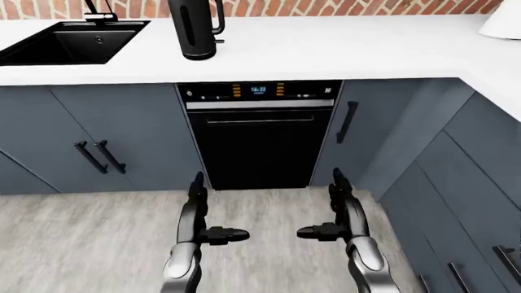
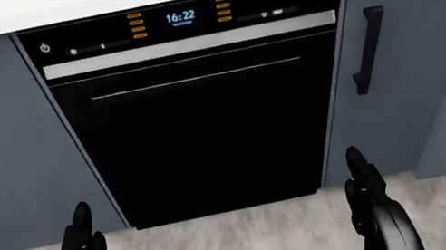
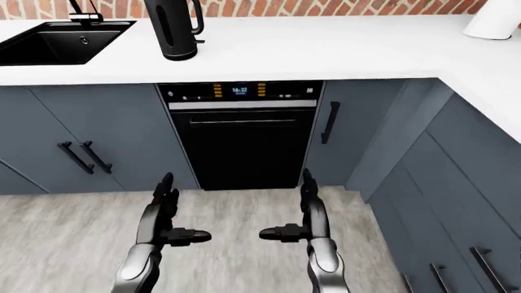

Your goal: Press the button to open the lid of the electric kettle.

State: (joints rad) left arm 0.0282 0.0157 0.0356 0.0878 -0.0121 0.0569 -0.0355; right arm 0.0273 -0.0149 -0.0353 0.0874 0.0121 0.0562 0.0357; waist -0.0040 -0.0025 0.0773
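The black electric kettle [image 1: 193, 28] stands on the white counter [image 1: 325, 49] near the top of the left-eye view, right of the sink; its top and lid are cut off by the frame edge. It also shows in the right-eye view [image 3: 171, 29]. My left hand [image 1: 203, 213] and right hand [image 1: 334, 210] hang low over the floor, fingers open and empty, far below the kettle. Both hands also show at the bottom of the head view, the left hand [image 2: 84, 249] and the right hand [image 2: 369, 196].
A black sink [image 1: 69, 41] sits in the counter at the left. A black built-in dishwasher [image 1: 259, 134] with a lit clock is below the kettle. Grey cabinets [image 1: 98, 140] flank it; more cabinets [image 1: 464, 183] run down the right. A white object [image 1: 503, 21] stands at the top right.
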